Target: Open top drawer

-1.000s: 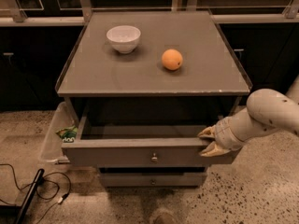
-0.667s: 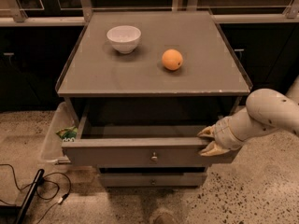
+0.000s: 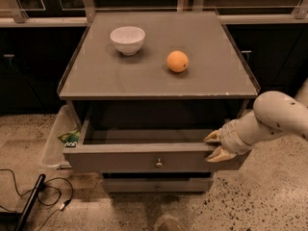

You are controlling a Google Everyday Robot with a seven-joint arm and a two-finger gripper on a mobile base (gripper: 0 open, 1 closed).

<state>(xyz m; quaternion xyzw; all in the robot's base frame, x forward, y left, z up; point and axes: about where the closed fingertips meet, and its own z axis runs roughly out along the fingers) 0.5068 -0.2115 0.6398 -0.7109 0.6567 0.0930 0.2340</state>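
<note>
1. Since the top drawer already stands well out from under the front edge of the bench, with its dark inside showing, the opening looks mostly or wholly done.
2. What is left, as I judge it, is little: perhaps a last pull if the drawer has more travel, then drawing the arm away.
3. The gripper sits at the right end of the drawer front, below the front right corner of the bench and well to the right of the small round knob.
4. Its fingers appear open around the drawer's front panel. One tip lies over the top edge on the inner side, and the other is in front of the outer face.
5. On the bench a white bowl stands toward the back left corner and an orange lies near the middle, apart from each other.
6. Below, a narrower lower drawer is shut.
7. Against the picture from a second ago, little visibly differs: the drawer is out just as far, the gripper is at the same spot but has opened, and the bowl and orange have not shifted.
</note>
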